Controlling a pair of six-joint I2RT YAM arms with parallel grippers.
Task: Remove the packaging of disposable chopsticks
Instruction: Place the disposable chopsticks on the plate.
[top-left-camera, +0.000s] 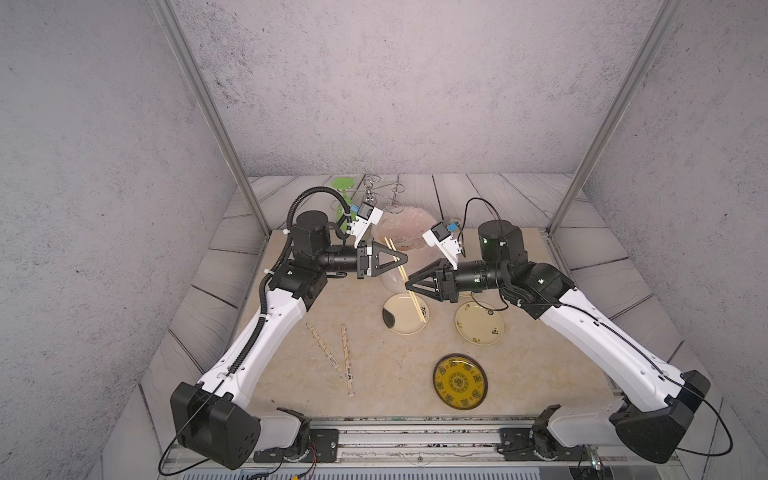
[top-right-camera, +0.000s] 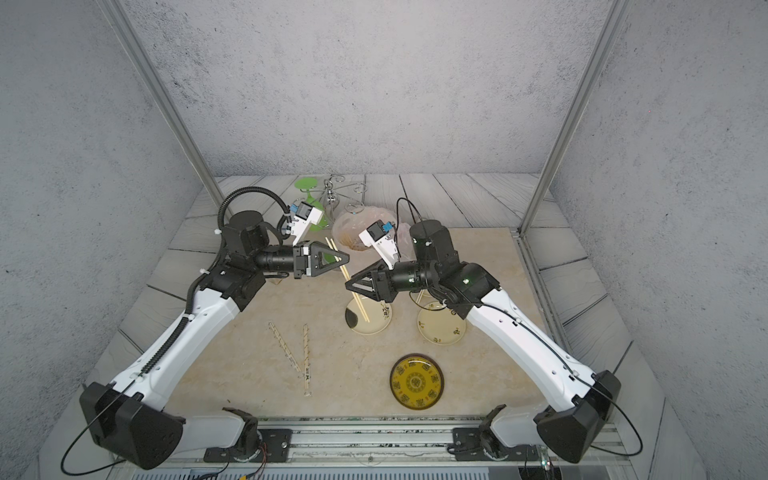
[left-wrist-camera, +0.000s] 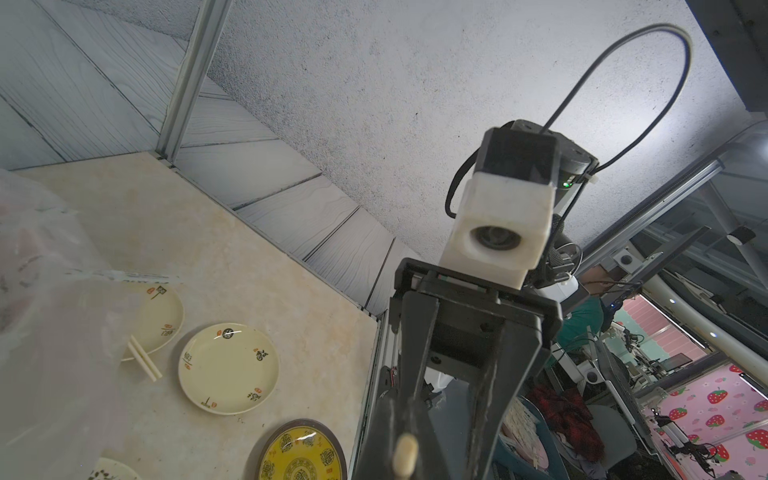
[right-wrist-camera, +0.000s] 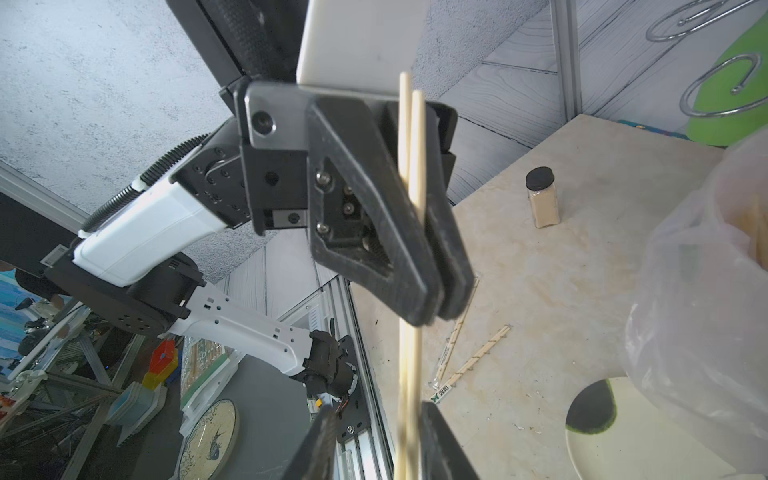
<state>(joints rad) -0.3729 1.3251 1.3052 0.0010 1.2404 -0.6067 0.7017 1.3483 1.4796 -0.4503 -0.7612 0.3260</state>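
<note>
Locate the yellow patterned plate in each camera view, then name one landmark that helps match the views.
In both top views: the yellow plate lies just toward the base rail from the orange-marked cream plate.
Left wrist: partly cut off by the frame, beside that cream plate.
Right wrist: not in it.
Landmark: that cream plate, shared by three views.

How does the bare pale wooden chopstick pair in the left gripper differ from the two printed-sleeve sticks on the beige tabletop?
The bare chopstick pair shows plain wood; the sleeved sticks carry dark-marked wrappers. The pair is clamped in the shut left gripper; the sleeved sticks lie on the tabletop. The pair runs side by side; the sleeved sticks splay apart. All are thin, straight.
</note>
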